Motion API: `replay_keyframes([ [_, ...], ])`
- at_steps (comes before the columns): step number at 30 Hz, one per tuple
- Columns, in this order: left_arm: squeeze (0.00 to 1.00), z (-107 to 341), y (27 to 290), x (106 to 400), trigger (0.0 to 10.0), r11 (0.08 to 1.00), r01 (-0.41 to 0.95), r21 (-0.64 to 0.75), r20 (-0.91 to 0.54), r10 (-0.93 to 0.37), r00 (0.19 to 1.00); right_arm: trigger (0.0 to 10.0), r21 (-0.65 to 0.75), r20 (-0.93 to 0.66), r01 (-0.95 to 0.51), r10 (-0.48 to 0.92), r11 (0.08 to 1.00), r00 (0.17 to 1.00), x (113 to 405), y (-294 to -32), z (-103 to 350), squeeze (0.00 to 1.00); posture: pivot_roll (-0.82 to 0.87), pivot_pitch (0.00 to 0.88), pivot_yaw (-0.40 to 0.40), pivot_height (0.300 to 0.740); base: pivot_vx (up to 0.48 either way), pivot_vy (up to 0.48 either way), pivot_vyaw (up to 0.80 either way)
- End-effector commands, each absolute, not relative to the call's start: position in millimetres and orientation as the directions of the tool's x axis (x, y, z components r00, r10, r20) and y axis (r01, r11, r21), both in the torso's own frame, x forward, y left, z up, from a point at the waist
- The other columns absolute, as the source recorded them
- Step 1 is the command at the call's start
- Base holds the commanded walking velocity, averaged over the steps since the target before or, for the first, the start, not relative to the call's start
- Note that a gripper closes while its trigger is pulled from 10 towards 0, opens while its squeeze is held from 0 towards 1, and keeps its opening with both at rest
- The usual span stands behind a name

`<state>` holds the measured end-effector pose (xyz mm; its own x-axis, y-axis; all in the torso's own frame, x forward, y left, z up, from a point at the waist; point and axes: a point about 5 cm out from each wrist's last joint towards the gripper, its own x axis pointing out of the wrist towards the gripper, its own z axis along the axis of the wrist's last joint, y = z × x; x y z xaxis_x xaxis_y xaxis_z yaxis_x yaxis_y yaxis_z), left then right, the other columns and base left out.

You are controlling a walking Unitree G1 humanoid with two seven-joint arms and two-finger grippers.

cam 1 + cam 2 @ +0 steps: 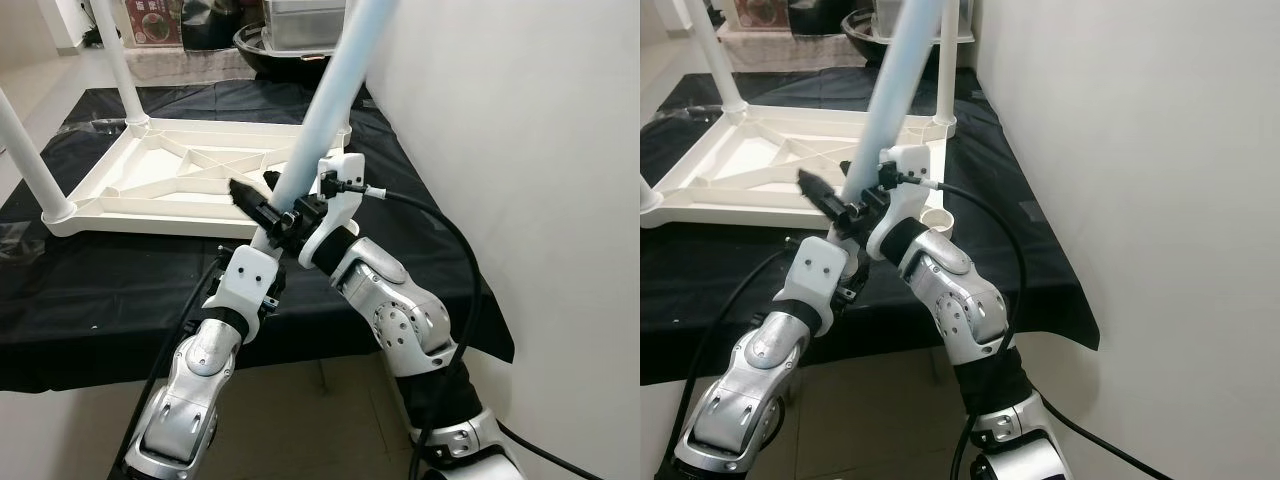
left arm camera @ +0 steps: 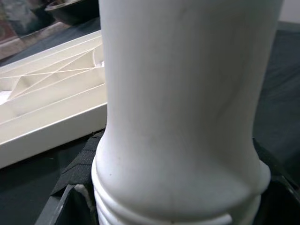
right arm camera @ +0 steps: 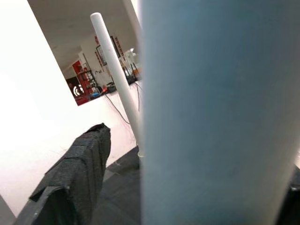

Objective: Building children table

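White plastic makes up the upturned table top (image 1: pixel 190 180), which lies ribbed side up on a black cloth (image 1: pixel 120 290) spread over a low platform. Three legs already stand upright in the table top's corners: one at its near left corner (image 1: pixel 30 160), one at its far left corner (image 1: pixel 118 70) and one at its far right corner (image 1: pixel 947 60). The near right corner of the table top carries an open round socket (image 1: pixel 933 217).

A fourth, loose leg (image 1: pixel 335 95) slants up and to the right above that near right corner, its lower end held over the edge of the table top. Both grippers meet on this lower end. The left gripper (image 1: pixel 262 210) reaches in from the near side, its long black fingers (image 1: pixel 245 195) clamped around the leg just above its ridged, threaded end, as the left wrist view shows. The right gripper (image 1: pixel 312 205) crosses over from the right and is pressed against the same leg a little higher up; its fingers stand open around the pale tube, one padded black finger (image 3: pixel 79 159) lying alongside it.

Beyond the table top, at the far edge of the cloth, sit a dark bowl (image 1: pixel 270 50) and a clear plastic box. A plain white wall (image 1: pixel 520 150) rises to the right of the table top.
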<state>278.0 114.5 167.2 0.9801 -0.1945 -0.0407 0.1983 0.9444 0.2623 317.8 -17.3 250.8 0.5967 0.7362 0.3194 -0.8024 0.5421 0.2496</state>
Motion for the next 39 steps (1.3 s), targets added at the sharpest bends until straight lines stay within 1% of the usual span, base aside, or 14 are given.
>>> replay_keyframes([
  [1, 0.00, 170, 115, 268, 10.0, 0.947, 0.247, 0.207, -0.014, -0.250, 0.968, 10.0, 0.244, 0.311, -0.816, 0.754, 0.525, 0.578, 322, -23, 247, 0.00, 0.03, 0.075, -0.007, 0.740, 0.000, 0.000, 0.00],
  [4, 0.00, 167, 115, 261, 10.0, 0.947, 0.286, 0.147, -0.023, -0.286, 0.958, 10.0, 0.255, 0.295, -0.840, 0.789, 0.479, 0.539, 326, -29, 243, 0.00, 0.03, 0.075, -0.007, 0.740, 0.000, 0.000, 0.00],
  [8, 0.00, 154, 115, 232, 10.0, 0.922, 0.386, 0.015, -0.068, -0.384, 0.921, 10.0, 0.241, 0.258, -0.918, 0.891, 0.316, 0.374, 327, -47, 237, 0.00, 0.03, 0.070, -0.002, 0.740, 0.000, 0.000, 0.00],
  [12, 0.00, 152, 115, 226, 10.0, 0.917, 0.400, -0.002, -0.078, -0.399, 0.914, 10.0, 0.242, 0.259, -0.930, 0.906, 0.275, 0.335, 326, -50, 238, 0.00, 0.03, 0.070, -0.002, 0.740, 0.000, 0.000, 0.00],
  [13, 0.00, 149, 115, 217, 10.0, 0.902, 0.428, -0.058, -0.091, -0.431, 0.898, 10.0, 0.236, 0.254, -0.952, 0.934, 0.193, 0.252, 323, -54, 240, 0.00, 0.04, 0.068, -0.001, 0.740, 0.000, 0.000, 0.00],
  [14, 0.00, 149, 115, 217, 10.0, 0.902, 0.428, -0.058, -0.091, -0.431, 0.898, 10.0, 0.236, 0.254, -0.952, 0.934, 0.193, 0.252, 323, -54, 240, 0.00, 0.04, 0.068, -0.001, 0.740, 0.000, 0.000, 0.00],
  [15, 0.00, 149, 115, 207, 10.0, 0.881, 0.460, -0.109, -0.092, -0.469, 0.878, 10.0, 0.235, 0.249, -0.966, 0.954, 0.105, 0.165, 319, -57, 242, 0.00, 0.04, 0.067, 0.000, 0.740, 0.000, 0.000, 0.00],
  [16, 0.00, 149, 115, 207, 10.0, 0.881, 0.460, -0.109, -0.092, -0.469, 0.878, 10.0, 0.235, 0.249, -0.966, 0.954, 0.105, 0.165, 319, -57, 242, 0.00, 0.04, 0.067, 0.000, 0.740, 0.000, 0.000, 0.00],
  [17, 0.00, 148, 115, 198, 10.0, 0.857, 0.489, -0.163, -0.090, -0.507, 0.857, 10.0, 0.252, 0.252, -0.968, 0.965, 0.006, 0.072, 314, -61, 245, 0.00, 0.04, 0.067, -0.002, 0.740, 0.000, 0.000, 0.00],
  [19, 0.00, 148, 115, 198, 10.0, 0.857, 0.489, -0.163, -0.090, -0.507, 0.857, 10.0, 0.252, 0.252, -0.968, 0.965, 0.006, 0.072, 314, -61, 245, 0.00, 0.04, 0.067, -0.002, 0.740, 0.000, 0.000, 0.00],
  [21, 0.00, 147, 117, 188, 10.0, 0.820, 0.528, -0.223, -0.084, -0.555, 0.827, 10.0, 0.275, 0.262, -0.953, 0.964, -0.128, -0.054, 307, -63, 247, 0.00, 0.04, 0.067, -0.002, 0.740, 0.000, 0.000, 0.00],
  [27, 0.00, 146, 116, 183, 10.0, 0.791, 0.549, -0.270, -0.081, -0.587, 0.806, 10.0, 0.282, 0.261, -0.940, 0.958, -0.193, -0.119, 305, -63, 246, 0.00, 0.04, 0.072, -0.006, 0.740, 0.000, 0.000, 0.00],
  [32, 0.00, 143, 107, 167, 10.0, 0.708, 0.623, -0.332, -0.091, -0.682, 0.726, 10.0, 0.299, 0.235, -0.910, 0.947, -0.287, -0.221, 301, -56, 240, 0.00, 0.04, 0.077, -0.007, 0.740, 0.000, 0.000, 0.00],
  [39, 0.00, 139, 109, 163, 10.0, 0.671, 0.644, -0.368, -0.113, -0.720, 0.685, 10.0, 0.321, 0.232, -0.890, 0.938, -0.323, -0.256, 299, -52, 239, 0.00, 0.03, 0.085, -0.007, 0.740, 0.000, 0.000, 0.00],
])
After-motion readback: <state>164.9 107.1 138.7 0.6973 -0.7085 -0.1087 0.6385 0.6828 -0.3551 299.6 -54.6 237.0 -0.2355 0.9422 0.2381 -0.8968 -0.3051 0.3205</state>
